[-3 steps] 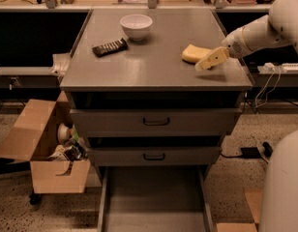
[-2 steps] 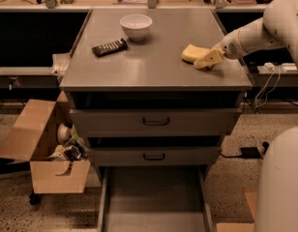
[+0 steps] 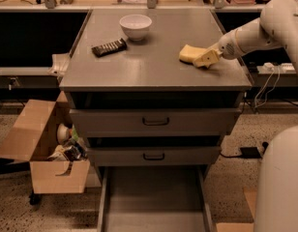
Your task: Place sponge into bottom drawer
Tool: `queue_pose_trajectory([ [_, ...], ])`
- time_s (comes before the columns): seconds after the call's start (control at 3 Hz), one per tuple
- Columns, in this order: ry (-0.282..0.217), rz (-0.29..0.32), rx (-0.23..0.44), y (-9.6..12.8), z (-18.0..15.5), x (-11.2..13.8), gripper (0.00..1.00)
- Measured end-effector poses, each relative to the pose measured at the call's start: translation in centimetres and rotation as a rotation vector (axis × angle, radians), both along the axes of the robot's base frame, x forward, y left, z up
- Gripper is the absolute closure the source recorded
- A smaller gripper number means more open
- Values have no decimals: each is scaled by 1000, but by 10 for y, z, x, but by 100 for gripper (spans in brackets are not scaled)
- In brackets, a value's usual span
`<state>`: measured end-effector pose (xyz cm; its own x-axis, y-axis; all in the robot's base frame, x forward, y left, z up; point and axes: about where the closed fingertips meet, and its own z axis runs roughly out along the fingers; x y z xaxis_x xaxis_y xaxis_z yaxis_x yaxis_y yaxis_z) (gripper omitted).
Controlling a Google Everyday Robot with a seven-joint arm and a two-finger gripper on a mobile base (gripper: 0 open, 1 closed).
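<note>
The pale-yellow sponge lies on the grey cabinet top, toward its right side. My gripper reaches in from the right on the white arm and sits right against the sponge's right end, low over the top. The bottom drawer is pulled out at the foot of the cabinet, a wide shallow grey tray with nothing in it.
A white bowl and a dark wrapped bar sit at the back left of the top. Two shut grey drawers with dark handles are above the tray. A cardboard box of clutter stands left of the cabinet. My white base is at the right.
My gripper has moved down and slightly left along the sponge's right end. The sponge has stayed about where it was.
</note>
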<state>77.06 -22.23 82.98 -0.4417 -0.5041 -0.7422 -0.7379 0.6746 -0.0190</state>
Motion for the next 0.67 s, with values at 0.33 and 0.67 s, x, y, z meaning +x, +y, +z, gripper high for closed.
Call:
queue_pose_trajectory([
  [0.33, -6, 8, 4, 1, 5, -1, 100],
  [0.67, -109, 132, 79, 13, 44, -27, 100],
])
